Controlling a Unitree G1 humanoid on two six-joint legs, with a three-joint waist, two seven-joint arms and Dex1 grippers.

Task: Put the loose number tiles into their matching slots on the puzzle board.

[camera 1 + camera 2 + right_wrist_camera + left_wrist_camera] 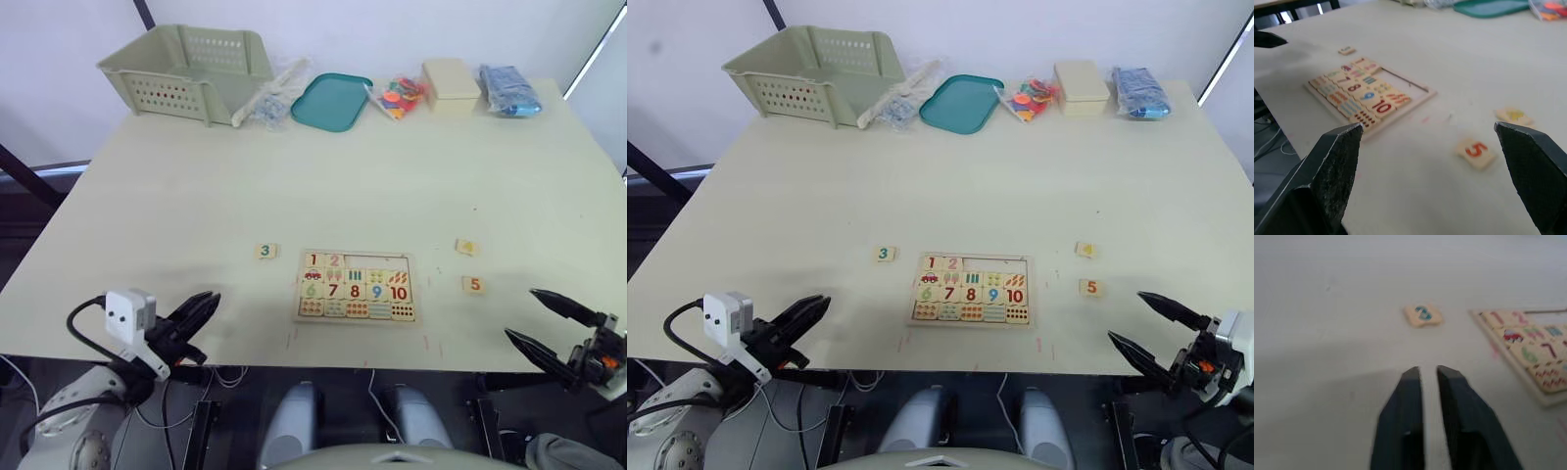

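Nearest me, both grippers hang at the table edge nearer than the puzzle board: my left gripper, off the board's left corner, has fingers nearly together and holds nothing; my right gripper, off its right corner, is spread wide and empty. I count three loose number tiles: tile 3 left of the board, tile 5 and a yellow-digit tile right of it. On the board's top row, tiles 1 and 2 are seated; three slots lie bare. Far beyond the board sit one basket and one teal tray.
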